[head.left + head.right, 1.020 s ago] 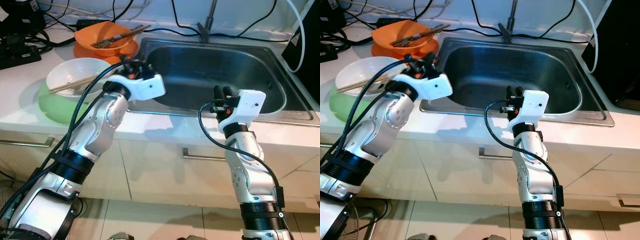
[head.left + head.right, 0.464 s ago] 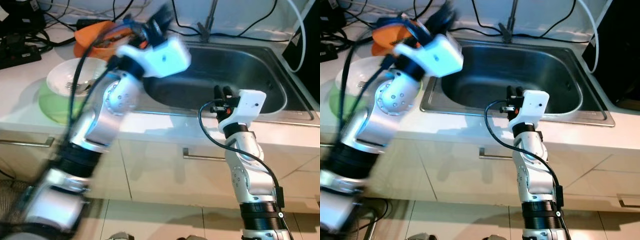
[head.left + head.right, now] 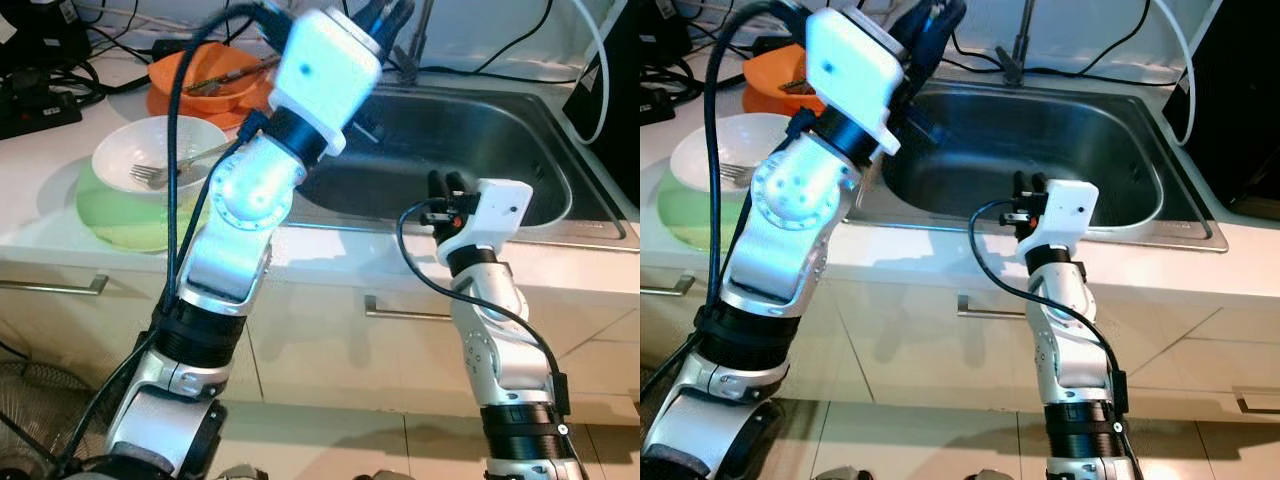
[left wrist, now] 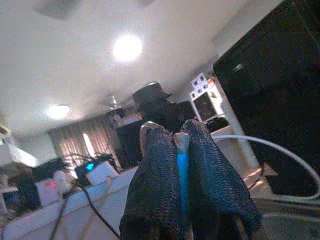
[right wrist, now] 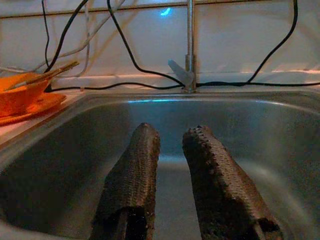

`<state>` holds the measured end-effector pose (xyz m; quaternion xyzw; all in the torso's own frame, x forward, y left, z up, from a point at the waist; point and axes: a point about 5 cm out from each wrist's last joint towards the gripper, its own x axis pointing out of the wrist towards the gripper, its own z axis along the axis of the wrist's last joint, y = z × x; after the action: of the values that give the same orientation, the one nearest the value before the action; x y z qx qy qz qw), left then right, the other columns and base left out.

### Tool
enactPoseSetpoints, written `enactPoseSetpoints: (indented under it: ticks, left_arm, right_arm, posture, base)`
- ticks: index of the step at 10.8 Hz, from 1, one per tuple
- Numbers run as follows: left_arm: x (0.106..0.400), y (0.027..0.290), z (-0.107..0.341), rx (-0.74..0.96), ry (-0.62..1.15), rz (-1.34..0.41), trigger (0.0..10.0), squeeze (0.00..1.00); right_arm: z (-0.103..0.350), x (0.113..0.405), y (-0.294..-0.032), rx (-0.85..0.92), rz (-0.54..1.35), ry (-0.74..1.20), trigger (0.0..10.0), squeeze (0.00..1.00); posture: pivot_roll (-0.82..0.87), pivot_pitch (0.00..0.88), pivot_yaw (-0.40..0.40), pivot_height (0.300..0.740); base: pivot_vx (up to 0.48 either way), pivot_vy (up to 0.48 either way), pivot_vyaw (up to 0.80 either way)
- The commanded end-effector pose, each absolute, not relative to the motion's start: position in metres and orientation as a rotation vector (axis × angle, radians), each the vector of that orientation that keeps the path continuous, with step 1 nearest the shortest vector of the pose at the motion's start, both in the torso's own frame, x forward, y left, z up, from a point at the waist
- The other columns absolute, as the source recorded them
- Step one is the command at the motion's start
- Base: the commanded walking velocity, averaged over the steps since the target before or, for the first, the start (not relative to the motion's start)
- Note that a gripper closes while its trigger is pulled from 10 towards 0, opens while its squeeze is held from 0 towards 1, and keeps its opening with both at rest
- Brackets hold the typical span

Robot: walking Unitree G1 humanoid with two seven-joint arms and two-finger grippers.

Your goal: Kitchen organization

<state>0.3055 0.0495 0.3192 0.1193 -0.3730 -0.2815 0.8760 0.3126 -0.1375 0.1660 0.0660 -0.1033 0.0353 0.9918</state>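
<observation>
1. No text, label, brand, number or sign can be read in any of the four views

The kitchen is bright. Ceiling lamps (image 4: 127,47) glare and look blurry, and the sink (image 5: 60,165) looks dim.
</observation>
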Motion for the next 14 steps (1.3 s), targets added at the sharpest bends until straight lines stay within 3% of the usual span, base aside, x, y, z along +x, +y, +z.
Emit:
enactPoseSetpoints:
  ticks: [1,2,6,11,12,14]
  left_arm:
    - [0.301,0.046,0.329,0.202,-0.797,-0.629,10.0,0.0]
    - [0.304,0.048,0.329,0.108,-0.757,-0.626,10.0,0.0]
    - [0.312,0.055,0.33,-0.029,-0.692,-0.636,10.0,0.0]
    - [0.314,0.056,0.328,-0.074,-0.641,-0.655,10.0,0.0]
    - [0.314,0.056,0.328,-0.072,-0.635,-0.656,10.0,0.0]
    - [0.314,0.056,0.326,-0.074,-0.618,-0.661,10.0,0.0]
  right_arm:
    - [0.172,0.315,-0.139,0.143,0.074,-0.228,10.0,0.55]
    - [0.175,0.314,-0.138,0.149,0.081,-0.235,10.0,1.0]
    - [0.207,0.314,-0.128,0.255,0.218,-0.32,10.0,1.0]
    - [0.229,0.293,-0.101,0.319,0.588,-0.354,10.0,1.0]
    - [0.232,0.286,-0.097,0.348,0.666,-0.352,10.0,0.0]
    - [0.232,0.281,-0.095,0.344,0.723,-0.344,10.0,0.0]
  posture:
    - [-0.04,0.041,-0.041,0.74]
    - [-0.04,0.043,-0.043,0.74]
    - [-0.04,0.049,-0.042,0.74]
    - [-0.05,0.056,-0.042,0.74]
    - [-0.05,0.056,-0.042,0.74]
    - [-0.05,0.054,-0.039,0.74]
  base:
    - [0.0,0.0,0.0]
    - [0.0,0.0,0.0]
    - [0.0,0.0,0.0]
    - [0.0,0.0,0.0]
    - [0.0,0.0,0.0]
    - [0.0,0.0,0.0]
